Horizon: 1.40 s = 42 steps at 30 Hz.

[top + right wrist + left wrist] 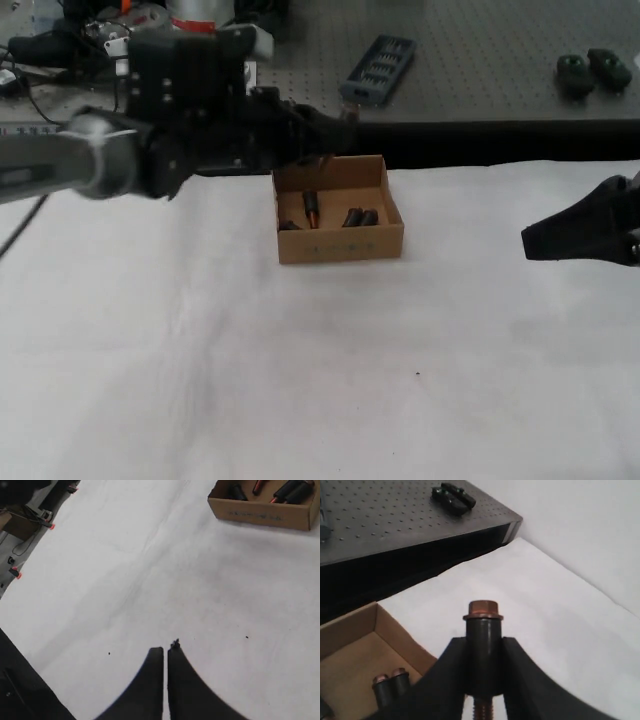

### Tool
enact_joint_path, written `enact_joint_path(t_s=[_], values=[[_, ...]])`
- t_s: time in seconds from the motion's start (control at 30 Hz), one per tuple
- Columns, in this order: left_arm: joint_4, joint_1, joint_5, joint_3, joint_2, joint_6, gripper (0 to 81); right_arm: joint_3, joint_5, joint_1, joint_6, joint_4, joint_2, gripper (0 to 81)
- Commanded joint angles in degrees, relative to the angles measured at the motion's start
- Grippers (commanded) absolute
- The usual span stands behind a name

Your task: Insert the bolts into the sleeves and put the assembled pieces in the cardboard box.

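Got a sleeve (484, 637) w/ bolt (483, 609) through it, clamped in left hand (485, 647). Copper head pokes out front, threaded tip out the back btw the fingers. Looks like the drop-off step, w/ assembly done. Held up by the back edge of the cardboard box (340, 243); can't tell if over the inside yet.

To do it well:
- Move the piece over mid-box first, well inside the walls.
- Lower till near the floor before letting go, so no bounce or roll-out.
- Aim for bare cardboard, away from the finished pieces (361, 217) lying side by side.
- Don't tip head-down on the way, or the bolt could slide out of the sleeve.
- Mind the walls w/ the fingers going in.

Leave right hand (165, 652) parked. Fingers pressed together, nothing btw them, hanging over the white desk (300, 380), well apart from the box.

Use high view for layout: box contents, both arms, gap btw them. Use left wrist view for grip detail, blocked in high view by the arm's own bulk. Use right wrist view for the box's front wall and the bare desk in front of it.
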<state>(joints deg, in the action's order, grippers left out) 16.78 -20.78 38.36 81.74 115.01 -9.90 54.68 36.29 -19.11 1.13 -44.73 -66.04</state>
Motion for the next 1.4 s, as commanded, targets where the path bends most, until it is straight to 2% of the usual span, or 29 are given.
enact_joint_path(t_s=[0.0, 0.17, 0.33, 0.4, 0.57, 0.63, 0.77, 0.87, 0.97, 1.03, 1.1, 1.23, 1.37], values=[[-6.9, 0.1, -0.6, 12.0, 9.2, 3.5, 0.6, 0.3, 0.3, 0.4, -1.5, 0.0, 0.7, 2.9], [-15.1, 0.1, -8.0, 24.5, 18.1, 4.8, 0.6, 0.3, 0.3, 0.4, -2.5, 0.0, 0.7, 2.9], [-20.2, 0.1, -8.6, 30.8, 23.2, 4.8, 1.8, 0.3, 0.3, 0.4, -2.5, 0.0, 0.7, 2.9], [-20.2, 0.1, -8.6, 31.5, 23.8, 4.8, 9.5, 0.3, 0.3, 0.4, -2.5, 0.0, 0.7, 2.9], [-20.2, 0.1, -9.8, 31.5, 23.8, 4.2, 37.9, 0.3, 0.3, 0.4, -2.5, 0.0, 0.7, 2.9], [-20.2, 0.1, -9.8, 31.5, 23.6, 2.3, 41.7, 0.3, 0.3, 0.4, -2.5, 0.0, 0.7, 2.9], [-21.6, 0.1, -9.7, 31.5, 22.8, 0.0, 38.4, 0.3, 0.3, 0.4, -2.5, 0.0, 0.7, 2.9], [-27.3, 0.1, -9.3, 31.5, 20.7, 0.0, 31.3, 0.3, 0.3, 0.4, -2.5, -0.5, 0.7, 2.9], [-37.1, 0.3, -9.3, 31.5, 17.1, 1.0, 15.6, 0.3, 0.3, 0.4, -2.5, -3.7, 1.2, 2.9], [-44.4, 0.3, -9.8, 31.5, 14.6, 7.6, 1.3, 0.3, 0.3, 0.4, -2.5, -6.6, 2.1, 2.9], [-49.5, 0.3, -9.9, 31.5, 12.6, 12.4, 0.7, 0.3, 0.3, 0.4, -2.5, -9.7, 3.5, 2.9], [-59.2, 0.3, -14.1, 31.5, 8.0, 13.8, 0.7, 0.3, -1.2, 0.4, -2.5, -14.6, 7.0, 2.9], [-68.5, 0.3, -15.9, 30.5, 2.4, 15.2, 0.7, 0.3, -9.7, 0.4, -5.8, -19.4, 12.1, 2.9]])
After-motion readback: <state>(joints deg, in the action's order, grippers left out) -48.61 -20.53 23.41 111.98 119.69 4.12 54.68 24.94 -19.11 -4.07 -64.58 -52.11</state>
